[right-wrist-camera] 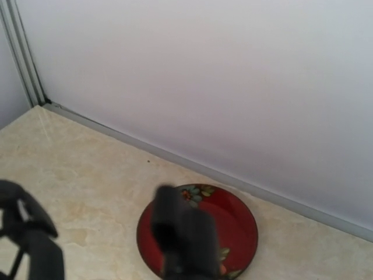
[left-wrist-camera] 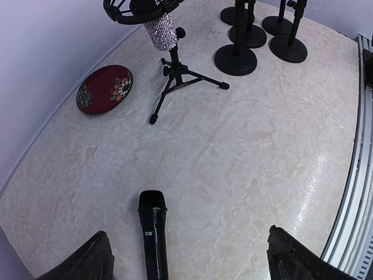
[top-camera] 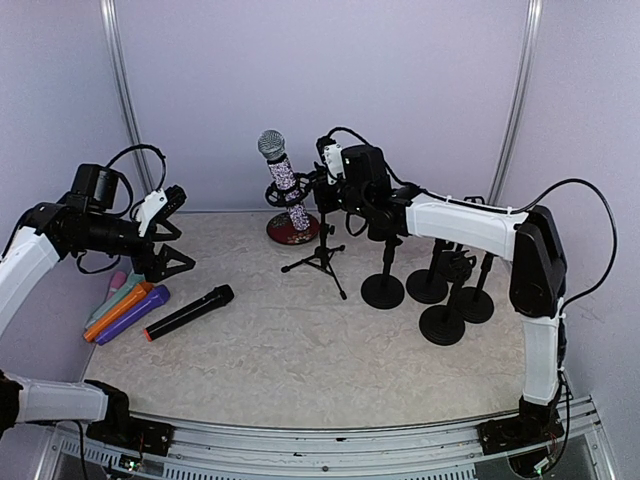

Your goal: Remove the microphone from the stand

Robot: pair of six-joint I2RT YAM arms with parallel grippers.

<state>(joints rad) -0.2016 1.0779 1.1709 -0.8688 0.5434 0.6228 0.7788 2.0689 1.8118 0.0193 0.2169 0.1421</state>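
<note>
A glitter-covered microphone (top-camera: pixel 287 188) with a silver mesh head stands almost upright in the black ring mount of a small tripod stand (top-camera: pixel 322 255). The left wrist view shows its sparkly lower body (left-wrist-camera: pixel 161 29) in the ring over the tripod stand (left-wrist-camera: pixel 175 76). My right gripper (top-camera: pixel 320 187) is right beside the mount, on its right. In the right wrist view its blurred dark fingers (right-wrist-camera: pixel 180 233) are close together, most likely with something between them, and part of the mount (right-wrist-camera: pixel 26 236) lies apart at the left. My left gripper (top-camera: pixel 170 238) hangs open at the far left, its jaws wide (left-wrist-camera: pixel 189 262).
A red flowered plate (top-camera: pixel 292 231) lies behind the tripod, by the back wall. Under my left gripper lie a black microphone (top-camera: pixel 190 312) and orange (top-camera: pixel 118 310), purple (top-camera: pixel 132 314) and pink ones. Several round-based black stands (top-camera: pixel 383 290) crowd the right side.
</note>
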